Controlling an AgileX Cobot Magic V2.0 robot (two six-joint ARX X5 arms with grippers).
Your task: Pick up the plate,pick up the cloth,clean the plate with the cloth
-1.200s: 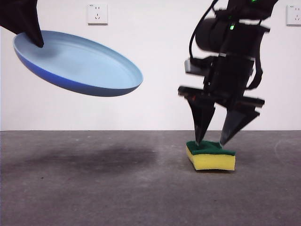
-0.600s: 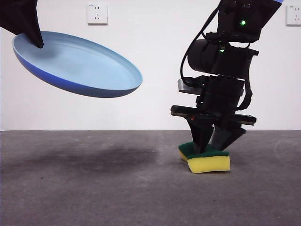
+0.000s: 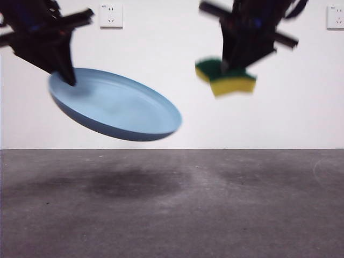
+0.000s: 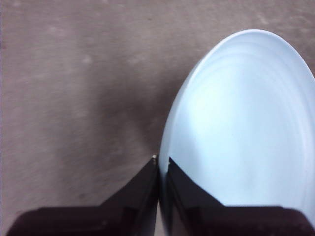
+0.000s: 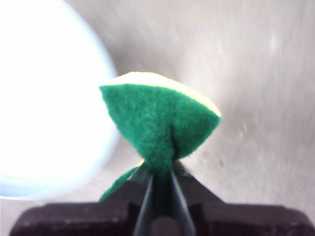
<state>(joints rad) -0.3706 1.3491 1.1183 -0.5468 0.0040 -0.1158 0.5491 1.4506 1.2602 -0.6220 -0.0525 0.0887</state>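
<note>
Tabletop (image 3: pixel 172 215): dark grey, matt surface, seen bare across the front view; a soft shadow was cast on it beneath the plate. A white wall was seen behind the far edge, with a socket plate (image 3: pixel 111 15) mounted high on it.

Plate (image 3: pixel 121 105): wide, shallow, round, light blue, with a low raised rim. It was held in the air well above the tabletop, over its left part as seen from the front, and tilted so that the free edge hung lower than the gripped edge. Nothing was seen resting in it.

Left gripper (image 4: pixel 160 164): two black jaws were closed tight on the plate's rim, one jaw outside the rim and one inside, with only the thickness of the rim between them. In the front view it was seen at the plate's upper left edge (image 3: pixel 63 67), blurred.

Sponge (image 3: pixel 226 76): small block, yellow foam with a dark green scouring layer, wavy-cut sides. It was held in the air, well above the tabletop, higher than the plate and apart from it, to its right in the front view.

Right gripper (image 5: pixel 161 172): black jaws were pinched almost together on the sponge, the green layer creased deeply between them. In the right wrist view the plate (image 5: pixel 44 98) was seen beside the sponge, overexposed.
</note>
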